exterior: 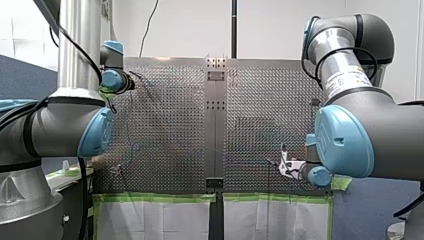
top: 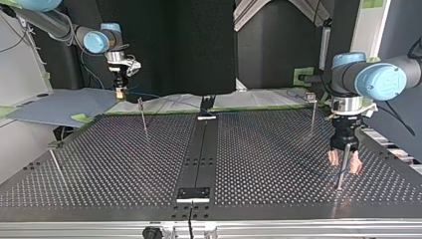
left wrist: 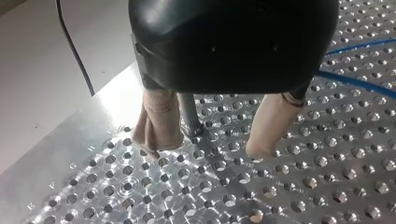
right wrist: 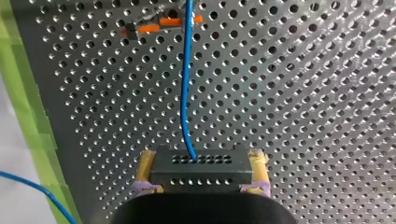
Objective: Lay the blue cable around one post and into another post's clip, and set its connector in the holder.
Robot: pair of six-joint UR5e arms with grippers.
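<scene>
Now holding the connector point(right wrist: 198, 171); routing not yet done
My right gripper point(right wrist: 201, 159) clamps the connector, blue cable point(right wrist: 186, 84) running ahead toward an orange clip point(right wrist: 163, 22); my left gripper point(left wrist: 209, 143) stands open astride a post point(left wrist: 187, 112); next, I reckon, cable must go into that clip; perforated table point(top: 268, 149), green tape point(right wrist: 32, 93) edging it.

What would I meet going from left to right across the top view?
Thin post, my right end effector, second post, black centre strip, far post, my left end effector.

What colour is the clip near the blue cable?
Orange: the clip, ahead of the connector in my right gripper; clearest in the right wrist view.
</scene>
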